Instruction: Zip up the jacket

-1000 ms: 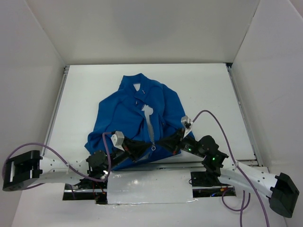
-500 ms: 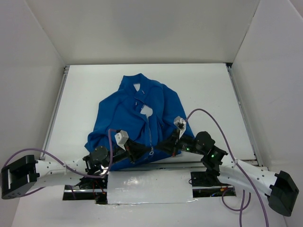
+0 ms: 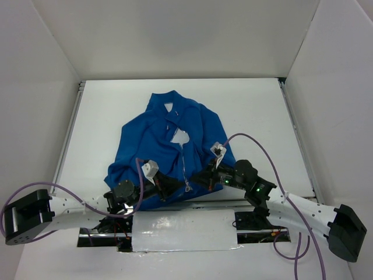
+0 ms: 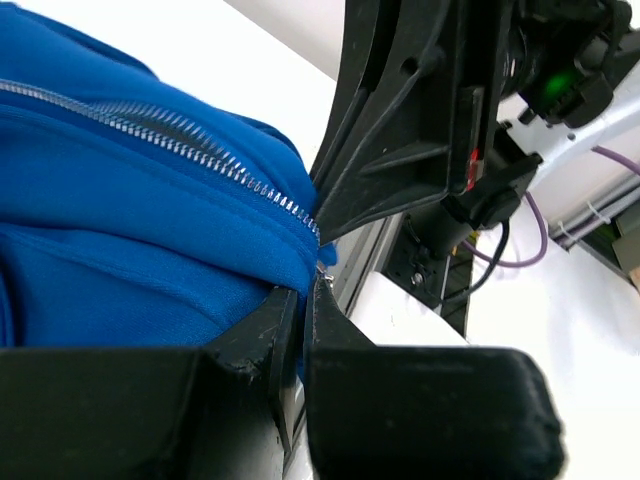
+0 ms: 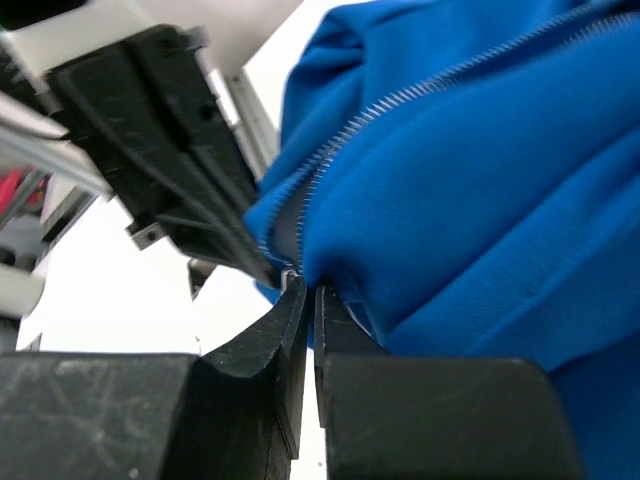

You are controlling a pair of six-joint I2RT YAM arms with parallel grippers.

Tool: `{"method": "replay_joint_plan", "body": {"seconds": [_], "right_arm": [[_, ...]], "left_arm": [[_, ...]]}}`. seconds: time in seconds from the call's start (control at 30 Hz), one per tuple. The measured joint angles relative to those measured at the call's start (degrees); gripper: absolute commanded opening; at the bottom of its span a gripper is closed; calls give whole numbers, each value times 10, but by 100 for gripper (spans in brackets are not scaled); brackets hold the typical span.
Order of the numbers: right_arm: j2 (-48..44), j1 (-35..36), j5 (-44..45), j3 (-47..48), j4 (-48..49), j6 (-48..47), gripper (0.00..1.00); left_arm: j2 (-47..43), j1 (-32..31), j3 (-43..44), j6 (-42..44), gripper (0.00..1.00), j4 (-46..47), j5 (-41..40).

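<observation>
Your jacket (image 3: 151, 146) lies spread on the table (image 3: 256, 116), collar (image 3: 169, 105) toward the far wall and hem at the near edge. Both grippers meet at that hem, at the foot of the zipper (image 3: 185, 166).

The left gripper (image 4: 303, 300) is pinched right together on the hem cloth just beside the lowest teeth. The right gripper (image 5: 308, 300) is pressed closed on the same spot from the other side. It has the jacket's edge, but you cannot tell whether the slider tab is between its pads or only cloth.

You look to be at the start of the pull. White lining (image 3: 180, 137) shows below the collar, so the front is not closed to the top. For the next move, use the left gripper to hold the hem down and taut. Then draw the right gripper straight along the tooth line toward the collar. First confirm that it actually has the tab.

Count: one table, one jacket, two arms, two grippers, one zipper.
</observation>
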Motion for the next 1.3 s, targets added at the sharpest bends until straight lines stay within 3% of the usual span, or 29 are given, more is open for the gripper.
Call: {"method": "replay_joint_plan", "body": {"seconds": [0.23, 0.53, 0.73, 0.8, 1.3], "right_arm": [[42, -7, 30, 10, -3, 29, 0], [59, -17, 39, 22, -12, 33, 1], [82, -25, 38, 29, -13, 33, 23], [82, -25, 35, 29, -12, 37, 36], [-15, -26, 31, 35, -54, 44, 66]], "left_arm": [[15, 20, -2, -14, 0, 6, -11], [112, 65, 0, -43, 0, 88, 32], [129, 73, 0, -45, 0, 110, 45], [127, 73, 0, -45, 0, 109, 51], [121, 73, -1, -46, 0, 109, 67]]}}
